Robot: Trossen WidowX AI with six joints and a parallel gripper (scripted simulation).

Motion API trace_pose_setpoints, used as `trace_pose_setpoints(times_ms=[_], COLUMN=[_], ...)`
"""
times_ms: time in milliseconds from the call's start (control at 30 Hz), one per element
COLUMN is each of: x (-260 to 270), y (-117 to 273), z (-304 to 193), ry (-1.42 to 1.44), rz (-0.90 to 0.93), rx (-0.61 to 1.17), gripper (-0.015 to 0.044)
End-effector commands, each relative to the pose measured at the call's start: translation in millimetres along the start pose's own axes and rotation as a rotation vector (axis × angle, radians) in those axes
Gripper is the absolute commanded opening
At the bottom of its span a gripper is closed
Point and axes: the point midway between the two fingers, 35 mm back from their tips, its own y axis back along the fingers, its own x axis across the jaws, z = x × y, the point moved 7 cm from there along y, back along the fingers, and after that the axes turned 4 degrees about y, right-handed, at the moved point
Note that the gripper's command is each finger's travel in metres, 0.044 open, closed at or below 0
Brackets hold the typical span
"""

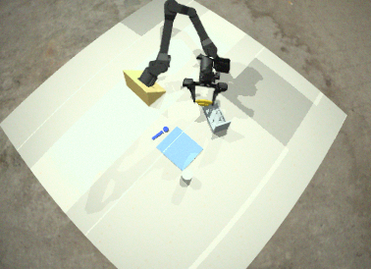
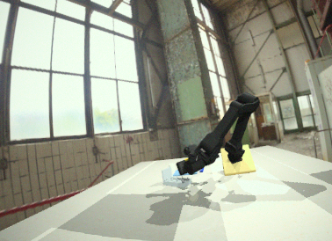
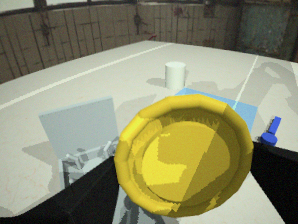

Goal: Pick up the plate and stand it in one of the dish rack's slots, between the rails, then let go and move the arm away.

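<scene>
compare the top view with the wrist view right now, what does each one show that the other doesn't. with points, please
Only the top view shows the yellow block point(image 1: 154, 96) under the arm's base end, and the arm's bent links above the hand point(image 1: 204, 94) point(image 3: 184, 159).

Only the wrist view shows the brick-like wall point(image 3: 90, 25) beyond the table and the plate's round, dished face.

Both show the yellow plate point(image 1: 203, 103) point(image 3: 187, 162) held in the hand, the grey dish rack point(image 1: 221, 128) point(image 3: 82, 122), the blue square point(image 1: 180, 148) point(image 3: 244, 111), the white cylinder point(image 1: 186, 176) point(image 3: 175, 76) and the small blue item point(image 1: 158, 135) point(image 3: 269, 139).
</scene>
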Motion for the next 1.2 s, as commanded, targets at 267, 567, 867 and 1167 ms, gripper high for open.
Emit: trace_pose_setpoints(times_ms=[267, 567, 867, 1167], x=[-3, -8, -12, -9], y=[13, 25, 32, 26], z=[-15, -24, -28, -34], ry=[0.019, 0.005, -0.012, -0.006], rz=[0.195, 0.334, 0.399, 0.397], rx=[-0.177, -0.288, -0.336, -0.334], gripper=[0.0000, 0.0000, 0.0000, 0.0000])
